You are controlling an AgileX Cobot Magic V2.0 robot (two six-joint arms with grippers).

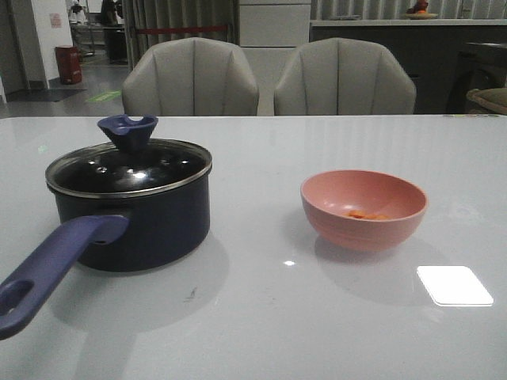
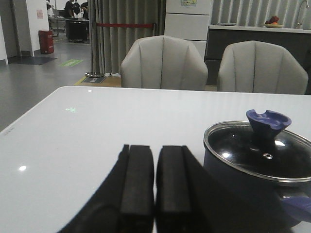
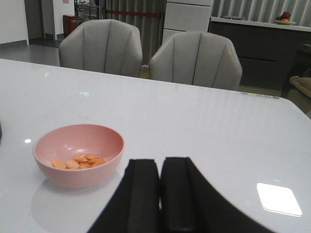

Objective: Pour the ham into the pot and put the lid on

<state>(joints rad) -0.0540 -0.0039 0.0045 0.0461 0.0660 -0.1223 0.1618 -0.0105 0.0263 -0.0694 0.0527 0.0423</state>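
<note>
The dark navy pot (image 1: 135, 218) stands on the left of the white table with its purplish-blue handle (image 1: 55, 265) toward the front. The glass lid (image 1: 131, 165) with its blue knob (image 1: 127, 131) sits on the pot. The ham (image 1: 366, 214) is a small heap of orange slices inside the pink bowl (image 1: 364, 208) on the right. My left gripper (image 2: 155, 184) is shut and empty, beside the pot (image 2: 252, 179). My right gripper (image 3: 160, 194) is shut and empty, beside the bowl (image 3: 78, 154), where the ham (image 3: 80, 161) shows. Neither gripper shows in the front view.
Two grey chairs (image 1: 190, 79) stand behind the table's far edge. A bright light reflection (image 1: 454, 285) lies on the table at the front right.
</note>
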